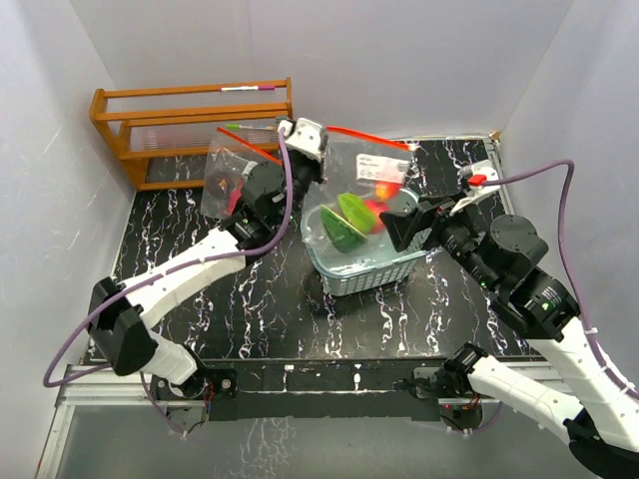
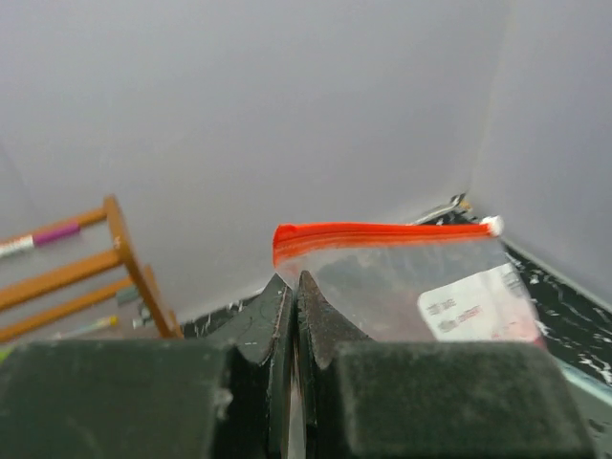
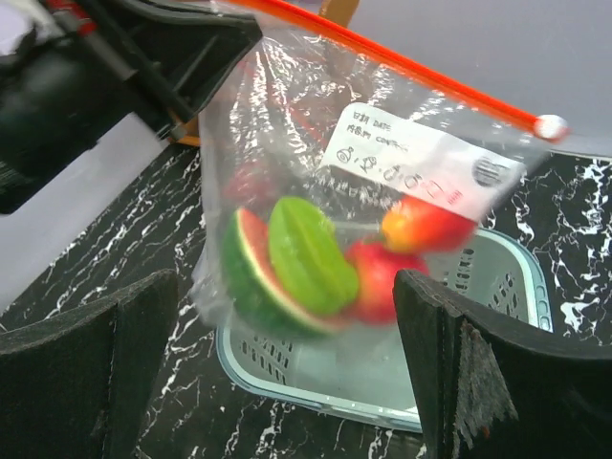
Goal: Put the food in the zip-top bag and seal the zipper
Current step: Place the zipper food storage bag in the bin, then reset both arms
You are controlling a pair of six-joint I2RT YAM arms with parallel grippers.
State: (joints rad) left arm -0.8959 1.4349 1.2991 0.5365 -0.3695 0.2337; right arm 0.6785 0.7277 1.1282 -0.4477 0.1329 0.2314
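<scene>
The zip-top bag (image 1: 364,170) hangs in the air over the pale teal basket (image 1: 371,282). My left gripper (image 1: 300,140) is shut on the bag's upper left corner, just below the zipper (image 2: 382,234). The food lies in the bottom of the bag (image 3: 287,143): a watermelon slice (image 3: 241,277), a green piece (image 3: 308,253), and two red fruits (image 3: 387,277). The zipper (image 3: 411,69) runs across the top to a white slider (image 3: 550,126). My right gripper (image 3: 287,316) is open and empty, just in front of the bag's lower part (image 1: 399,228).
A wooden rack (image 1: 190,125) stands at the back left. A second piece of clear plastic (image 1: 225,175) with something red in it sits behind the left arm. White walls close in on three sides. The tabletop (image 1: 280,299) is black marble.
</scene>
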